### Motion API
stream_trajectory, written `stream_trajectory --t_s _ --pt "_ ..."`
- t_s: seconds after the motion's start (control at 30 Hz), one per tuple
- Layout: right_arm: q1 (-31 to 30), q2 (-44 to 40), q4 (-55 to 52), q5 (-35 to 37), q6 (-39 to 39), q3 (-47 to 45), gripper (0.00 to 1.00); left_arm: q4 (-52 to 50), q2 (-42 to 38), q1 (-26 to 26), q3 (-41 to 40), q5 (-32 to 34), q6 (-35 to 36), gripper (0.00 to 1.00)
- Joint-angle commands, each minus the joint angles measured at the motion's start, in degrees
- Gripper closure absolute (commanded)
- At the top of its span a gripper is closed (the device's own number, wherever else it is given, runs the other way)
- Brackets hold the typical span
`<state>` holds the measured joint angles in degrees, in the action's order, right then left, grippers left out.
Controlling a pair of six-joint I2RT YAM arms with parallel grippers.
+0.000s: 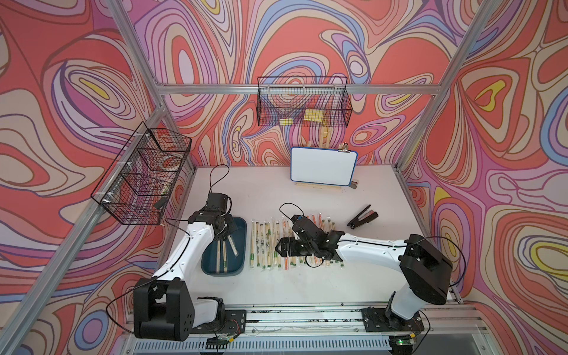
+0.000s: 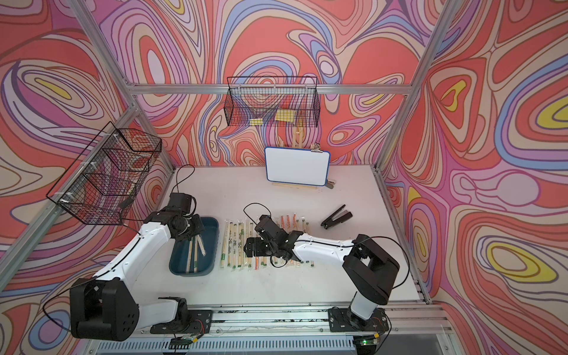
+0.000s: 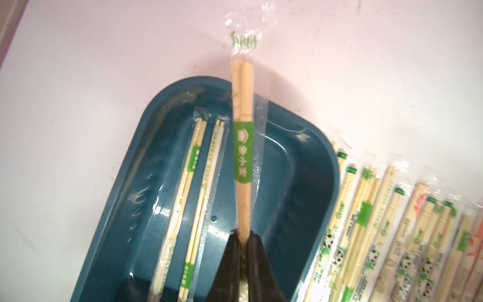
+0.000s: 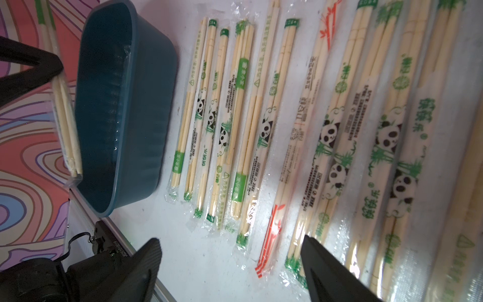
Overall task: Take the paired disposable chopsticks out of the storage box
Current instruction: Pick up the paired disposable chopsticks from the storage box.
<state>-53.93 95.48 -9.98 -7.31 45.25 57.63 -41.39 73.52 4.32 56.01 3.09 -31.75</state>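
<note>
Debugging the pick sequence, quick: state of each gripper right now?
Left gripper: shut on a green-banded chopstick pair above the storage box.
Right gripper: open, empty.

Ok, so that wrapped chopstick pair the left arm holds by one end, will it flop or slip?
Probably stiff: the chopstick pair sticks out straight from the left gripper, jaws shut on one end. Likely light, being thin bamboo. The glossy sleeve looks slippery, so it might pivot or slide.

Sleeved chopsticks point(image 1: 261, 242) inside and beside teal box point(image 1: 240, 232)
</note>
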Motion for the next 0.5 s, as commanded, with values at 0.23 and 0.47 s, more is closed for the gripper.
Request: stream_trajectory --t_s 0.23,0.47 --pt "0.0 0.4 -2.4 1.7 -0.7 2.2 0.11 -5.7 4.9 14.7 9.2 7.6 3.8 1.00" --pt "0.0 -1.1 -3.7 3.0 -0.6 1.5 0.11 -3.7 9.8 19.1 7.7 9.8 0.4 1.00"
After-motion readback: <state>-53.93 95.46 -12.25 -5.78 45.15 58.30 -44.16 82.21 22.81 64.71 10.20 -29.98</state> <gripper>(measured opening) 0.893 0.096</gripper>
